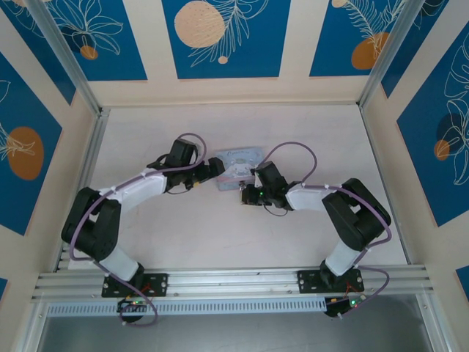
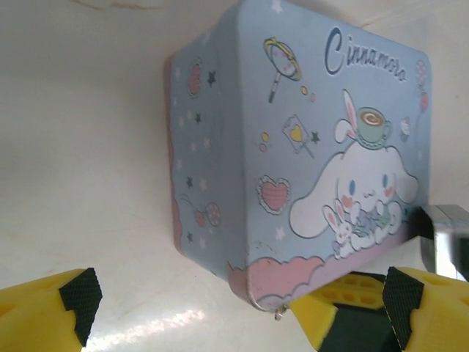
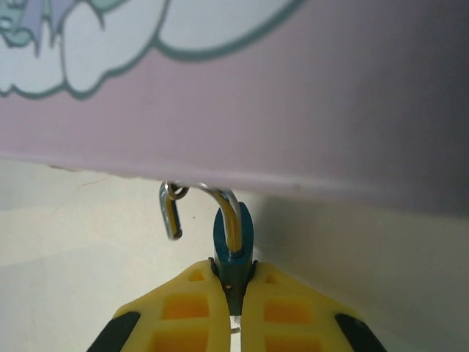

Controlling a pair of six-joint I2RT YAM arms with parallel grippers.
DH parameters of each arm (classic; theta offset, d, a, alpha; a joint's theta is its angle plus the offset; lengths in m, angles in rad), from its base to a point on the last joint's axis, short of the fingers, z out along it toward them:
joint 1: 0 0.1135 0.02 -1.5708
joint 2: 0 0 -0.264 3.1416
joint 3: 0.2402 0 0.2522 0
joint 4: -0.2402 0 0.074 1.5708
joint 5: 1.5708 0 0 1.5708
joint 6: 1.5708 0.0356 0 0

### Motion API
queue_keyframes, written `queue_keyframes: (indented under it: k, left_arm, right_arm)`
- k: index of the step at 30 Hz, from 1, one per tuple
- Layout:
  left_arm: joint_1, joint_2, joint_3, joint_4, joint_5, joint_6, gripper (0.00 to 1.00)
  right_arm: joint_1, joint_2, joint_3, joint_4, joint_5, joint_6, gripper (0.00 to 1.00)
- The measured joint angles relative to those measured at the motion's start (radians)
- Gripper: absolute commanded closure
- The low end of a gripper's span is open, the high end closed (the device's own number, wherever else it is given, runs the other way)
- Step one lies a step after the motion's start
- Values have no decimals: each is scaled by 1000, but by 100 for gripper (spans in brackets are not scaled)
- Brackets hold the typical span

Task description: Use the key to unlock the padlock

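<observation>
Because the padlock (image 3: 233,233) hangs from a small ring at the edge of the tin (image 3: 293,95), we find the right tool (image 3: 233,277) brought in low over the table (image 3: 66,227). Its two yellow fingers (image 3: 183,308) are clamped together on the lock's dark blue-grey body. We take that grip as a way to steady so small a lock, which would otherwise swing freely on its ring.

The shackle (image 3: 211,192) curves up out of the body and through the ring. Its short leg ends in open air to the left, clear of the body. From this we judge the lock to be already sprung, though it is not yet unhooked from the tin. A pale sliver shows in the slit between the fingers beneath the lock, and we cannot tell whether it is the key.

The left tool (image 2: 240,301) sits at the tin's other side with its fingers wide apart and nothing between them, and the tin's near corner lies just ahead of the gap. Seen from above, the two tools flank the tin at mid-table. We read the left one as placed to brace the tin against sliding, though we cannot tell whether it touches it.
</observation>
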Motion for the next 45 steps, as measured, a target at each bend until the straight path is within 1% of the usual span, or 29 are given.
queue_keyframes:
  k: [10, 22, 28, 33, 39, 45]
  left_arm:
    - [0, 83, 27, -43, -63, 54, 1]
    - [-3, 106, 36, -26, -66, 59, 1]
    - [-3, 117, 36, 1, -65, 51, 1]
    - [-4, 128, 35, 29, -65, 31, 1]
    - [-5, 155, 13, 11, -60, 29, 1]
    - [-5, 159, 5, 9, -57, 29, 1]
  right_arm:
    - [-2, -7, -44, 119, -30, 119, 100]
    - [0, -7, -54, 168, -39, 211, 100]
    - [3, 3, -60, 234, -46, 306, 100]
    - [5, 32, -61, 329, -46, 399, 100]
    - [20, 69, -58, 441, -22, 501, 100]
    - [23, 71, -48, 441, -16, 529, 100]
